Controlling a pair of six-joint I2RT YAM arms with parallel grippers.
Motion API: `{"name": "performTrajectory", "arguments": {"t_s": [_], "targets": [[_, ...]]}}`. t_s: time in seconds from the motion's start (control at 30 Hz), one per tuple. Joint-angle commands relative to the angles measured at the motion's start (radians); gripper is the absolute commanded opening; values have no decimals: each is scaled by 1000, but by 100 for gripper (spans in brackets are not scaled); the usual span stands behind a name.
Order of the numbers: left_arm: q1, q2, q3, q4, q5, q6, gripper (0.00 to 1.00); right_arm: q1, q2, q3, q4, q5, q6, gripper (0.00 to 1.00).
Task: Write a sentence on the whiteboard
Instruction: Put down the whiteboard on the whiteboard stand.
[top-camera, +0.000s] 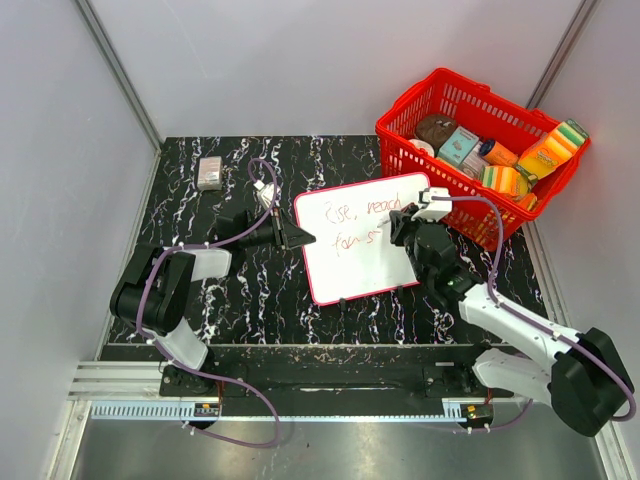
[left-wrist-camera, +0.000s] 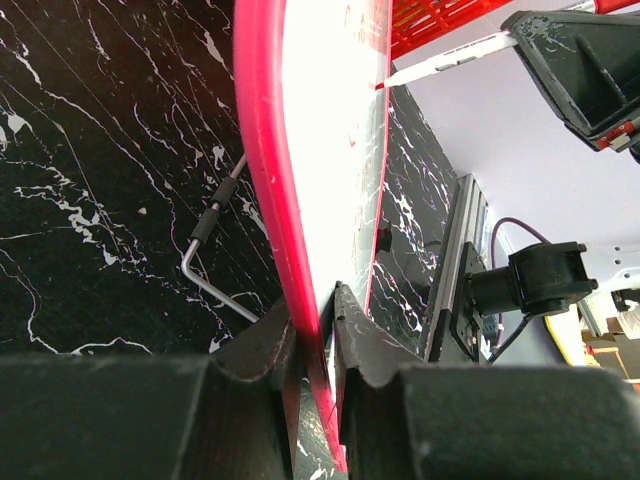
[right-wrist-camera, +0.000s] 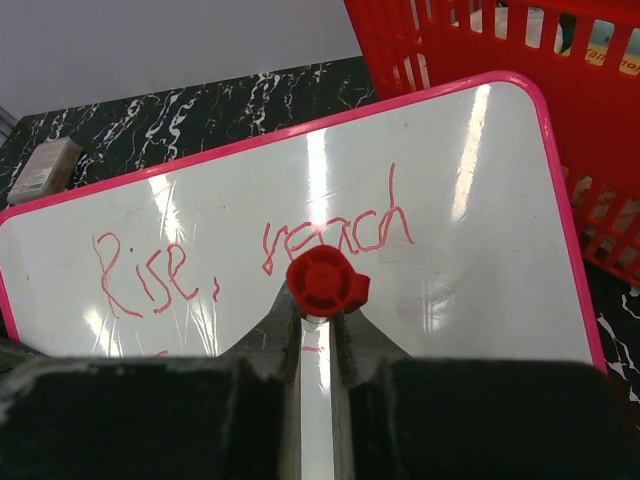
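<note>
The whiteboard (top-camera: 352, 262) lies tilted at the middle of the black marbled table, white with a red rim. My left gripper (top-camera: 298, 238) is shut on its left edge; in the left wrist view the fingers (left-wrist-camera: 318, 300) pinch the red rim of the whiteboard (left-wrist-camera: 330, 150). The sentence (top-camera: 360, 212) is red handwriting in two short rows; the top row (right-wrist-camera: 340, 235) reads "Rise, reach". My right gripper (right-wrist-camera: 320, 305) is shut on a white marker with a red end (right-wrist-camera: 325, 283). The marker's (left-wrist-camera: 440, 62) red tip touches the board at the end of the lower row.
A red basket (top-camera: 400, 150) full of packaged goods stands at the back right, close to the board's far corner. A small grey box (top-camera: 209, 172) lies at the back left. A bent metal wire stand rests on the table under the board's raised edge.
</note>
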Motion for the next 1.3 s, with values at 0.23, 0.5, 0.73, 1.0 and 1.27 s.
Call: {"name": "performTrajectory", "arguments": {"t_s": [0.23,0.5,0.73,1.0,1.27], "targets": [[-19,-27,22,9,-15,91,0,-9,-15,10,-8,-27,19,0],[-19,-26,24,8,-15,92,0,-8,-47,-24,-59,-46,43,0],[-19,-27,24,9,-15,91,0,-8,-67,-45,-88,-62,63,0],[-19,-27,24,8,-14,92,0,-9,-88,-61,-123,-61,75,0],[-19,-27,22,8,-14,92,0,-8,-116,-58,-139,-4,60,0]]}}
